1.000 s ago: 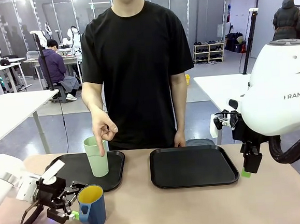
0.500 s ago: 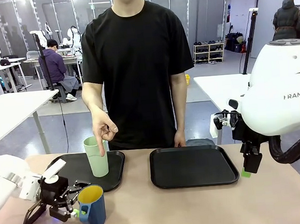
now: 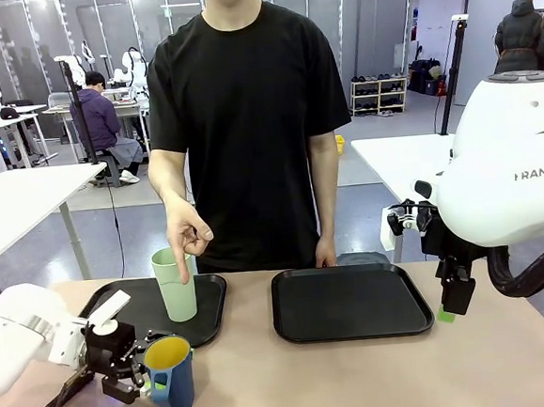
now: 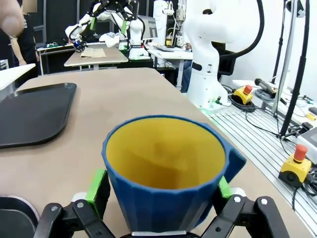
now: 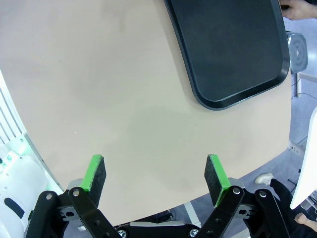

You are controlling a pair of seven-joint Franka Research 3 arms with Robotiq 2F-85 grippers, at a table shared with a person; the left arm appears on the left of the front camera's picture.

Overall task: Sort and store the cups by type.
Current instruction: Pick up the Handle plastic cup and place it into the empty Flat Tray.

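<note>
Left arm reaches in low; the left gripper (image 3: 147,370) lies level, its green pads on opposite sides of the dark blue mug (image 3: 172,373), in front of the left tray (image 3: 139,304). The mug's axis is near vertical, yellow mouth up. The green tumbler (image 3: 175,285) stands upright on that tray under the person's hand (image 3: 189,233). The right gripper (image 5: 156,173) hangs wide open, empty.

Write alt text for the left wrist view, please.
The open left claw straddles a dark blue mug with a yellow inside. Beyond it stretches a tan table with a black tray on it.
</note>
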